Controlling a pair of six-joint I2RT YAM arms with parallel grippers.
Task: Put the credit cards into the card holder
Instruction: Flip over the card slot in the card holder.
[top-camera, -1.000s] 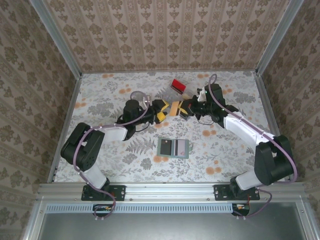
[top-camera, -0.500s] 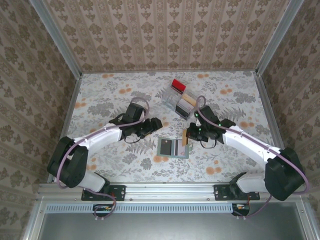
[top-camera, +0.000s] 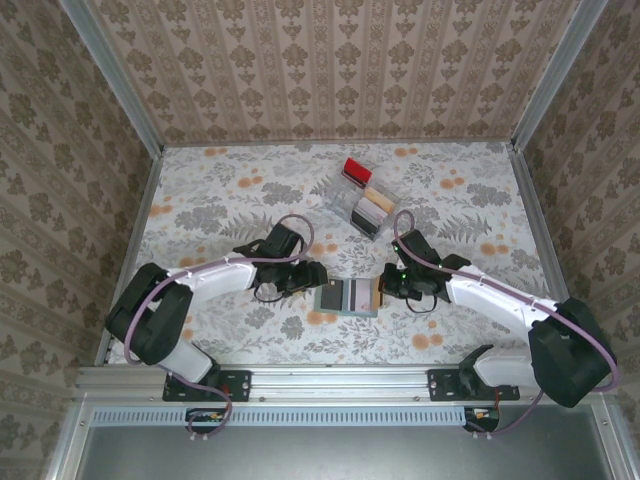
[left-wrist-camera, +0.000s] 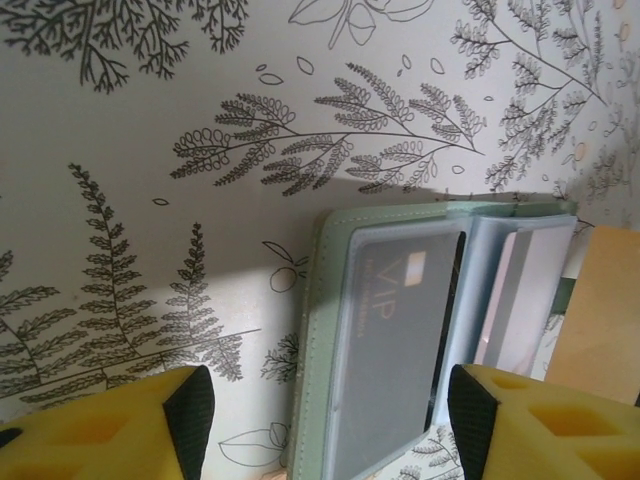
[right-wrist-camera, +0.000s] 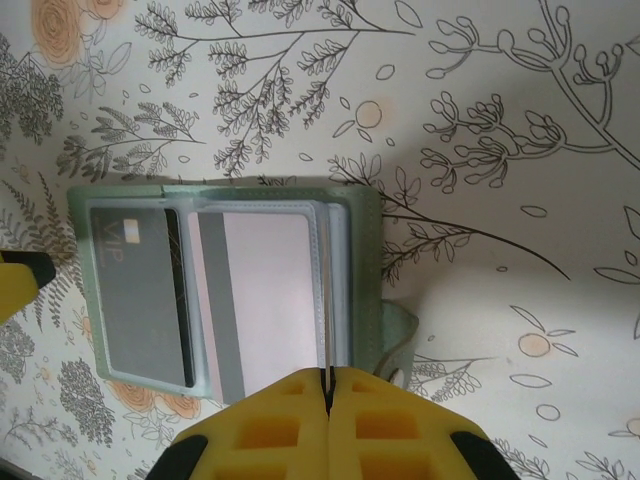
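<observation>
Overhead view from behind; both wrist cameras close over card holder (left-wrist-camera: 312, 340).

Walled table bay, papered and patterned throughout.

Three upright walls close the bay: back wall (top-camera: 330, 60), left wall (top-camera: 60, 150) and right wall (top-camera: 590, 120), all in tan damask wallpaper with vertical stripes. Aluminium corner posts (top-camera: 110, 75) slant down to the table's far corners. The table top (top-camera: 200, 190) is covered by a pale floral sheet with grey leaves, ferns and scattered orange blossoms; in the wrist views the print is fine line-drawn fern sprays (left-wrist-camera: 320, 150) and small orange flowers (right-wrist-camera: 60, 20). Along the near edge runs a metal rail (top-camera: 330, 378), then a slotted strip (top-camera: 330, 413), then a dark grey panel (top-camera: 330, 455). Light is even and diffuse, and a soft grey shadow (left-wrist-camera: 390, 185) lies on the sheet.
</observation>
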